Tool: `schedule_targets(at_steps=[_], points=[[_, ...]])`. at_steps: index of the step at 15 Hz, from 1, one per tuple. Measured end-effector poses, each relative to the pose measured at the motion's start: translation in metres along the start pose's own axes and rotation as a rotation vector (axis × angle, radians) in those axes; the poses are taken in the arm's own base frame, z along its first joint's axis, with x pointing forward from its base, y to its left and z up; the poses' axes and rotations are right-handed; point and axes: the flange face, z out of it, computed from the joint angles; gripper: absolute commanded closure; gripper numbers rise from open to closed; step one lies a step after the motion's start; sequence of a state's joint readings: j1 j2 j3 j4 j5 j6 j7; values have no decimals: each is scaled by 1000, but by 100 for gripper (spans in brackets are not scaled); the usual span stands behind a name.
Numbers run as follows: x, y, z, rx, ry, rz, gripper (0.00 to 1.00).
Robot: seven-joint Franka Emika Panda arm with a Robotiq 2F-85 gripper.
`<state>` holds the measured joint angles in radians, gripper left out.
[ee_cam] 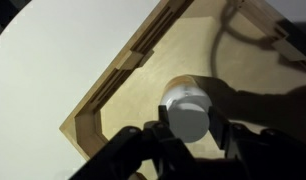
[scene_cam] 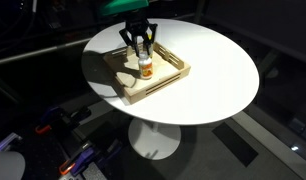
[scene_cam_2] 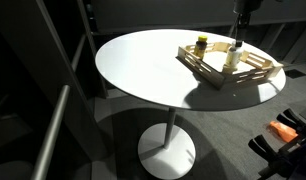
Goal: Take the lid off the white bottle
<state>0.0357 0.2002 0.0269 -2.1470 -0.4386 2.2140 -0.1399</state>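
The small white bottle (scene_cam: 146, 69) with an orange band stands upright in a wooden tray (scene_cam: 134, 93) on the round white table; the same bottle (scene_cam_2: 233, 58) and tray (scene_cam_2: 207, 69) show in both exterior views. My gripper (scene_cam: 143, 50) comes down at a slight slant onto its top. From the wrist, the white lid (ee_cam: 185, 112) fills the gap between my two black fingers (ee_cam: 163, 120). My gripper (ee_cam: 190, 120) is shut on the lid. The lid looks seated on the bottle, whose body (ee_cam: 183, 88) shows behind it.
A darker bottle with a yellow cap (scene_cam_2: 201, 43) stands in the same tray, a little way from the white one. The tray's raised wooden rim (ee_cam: 113, 85) surrounds both. The table top (scene_cam_2: 143, 65) extends beyond the tray. Orange-handled gear (scene_cam_2: 285, 128) lies on the floor.
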Motion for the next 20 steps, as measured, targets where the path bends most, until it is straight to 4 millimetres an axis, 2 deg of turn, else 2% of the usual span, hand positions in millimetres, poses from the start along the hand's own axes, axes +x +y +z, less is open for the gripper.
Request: schedule_targets(at_steps=[6, 13, 16, 20], points=[[0, -3, -1, -39, 61, -254, 81], [-10, -6, -5, -11, 142, -506, 81], [-15, -6, -18, 37, 183, -526, 81], [-22, -2, -35, 65, 203, -424, 81]])
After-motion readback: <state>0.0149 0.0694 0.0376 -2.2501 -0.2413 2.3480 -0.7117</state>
